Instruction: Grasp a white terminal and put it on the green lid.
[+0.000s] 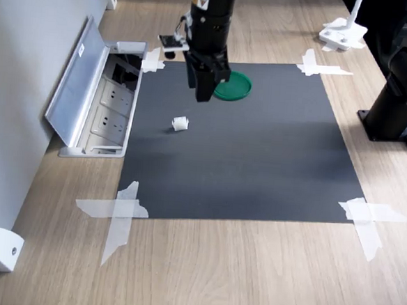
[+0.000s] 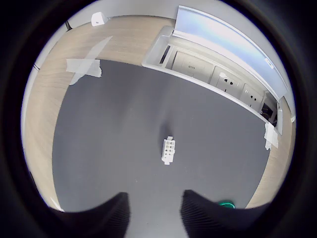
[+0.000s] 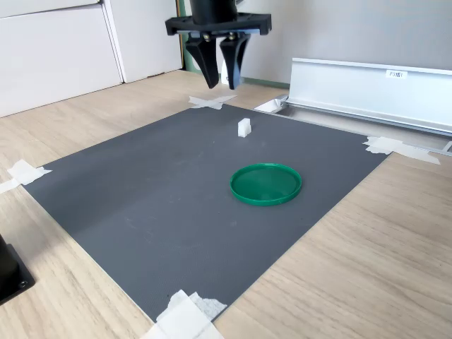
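Overhead, the black pincer hangs with its two tapered fingers parted and nothing between them, clear of the matte dark-grey mat. Small and blocky, the white terminal sits alone on the mat; in the wrist view its ridged face shows rows of little sockets. From the terminal, in the second exterior view, the green lid lies at about five o'clock, well apart, a flat glossy round disc with a raised rim. Crinkled white tape crosses pin the mat's corners to the wood-grain surface. An open brushed-metal socket box lies along the mat's edge.
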Available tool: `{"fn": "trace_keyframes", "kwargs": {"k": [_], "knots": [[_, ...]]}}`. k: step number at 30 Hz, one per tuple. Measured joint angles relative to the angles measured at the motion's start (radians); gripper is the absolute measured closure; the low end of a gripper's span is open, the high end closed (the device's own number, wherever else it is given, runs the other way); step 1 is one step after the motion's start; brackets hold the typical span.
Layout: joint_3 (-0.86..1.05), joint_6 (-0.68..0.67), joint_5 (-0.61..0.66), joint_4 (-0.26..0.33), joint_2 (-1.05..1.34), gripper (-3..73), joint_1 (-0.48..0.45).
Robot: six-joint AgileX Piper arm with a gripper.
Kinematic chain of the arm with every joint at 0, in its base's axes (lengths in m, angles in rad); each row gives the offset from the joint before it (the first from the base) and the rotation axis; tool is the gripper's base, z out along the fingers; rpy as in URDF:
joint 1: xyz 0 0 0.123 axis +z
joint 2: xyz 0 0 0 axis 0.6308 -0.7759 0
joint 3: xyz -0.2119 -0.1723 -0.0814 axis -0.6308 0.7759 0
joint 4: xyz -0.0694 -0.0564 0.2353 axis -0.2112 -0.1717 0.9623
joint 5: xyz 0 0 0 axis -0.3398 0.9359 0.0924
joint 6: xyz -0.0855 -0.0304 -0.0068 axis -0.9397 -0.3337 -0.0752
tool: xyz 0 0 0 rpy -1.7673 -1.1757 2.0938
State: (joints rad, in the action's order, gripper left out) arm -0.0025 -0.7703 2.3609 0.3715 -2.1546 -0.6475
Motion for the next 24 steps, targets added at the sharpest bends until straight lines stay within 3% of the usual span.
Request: {"fn": "trace_keyframes", "kwargs": {"k": [3, 6, 24], "knots": [[0.000, 0.000, -0.034, -0.001, -0.005, 7.0, 0.000], [0.000, 0.000, -0.065, 0.000, -0.009, 2.8, 0.000], [0.000, -0.022, -0.152, -0.008, -0.188, 2.5, 0.000]]}}
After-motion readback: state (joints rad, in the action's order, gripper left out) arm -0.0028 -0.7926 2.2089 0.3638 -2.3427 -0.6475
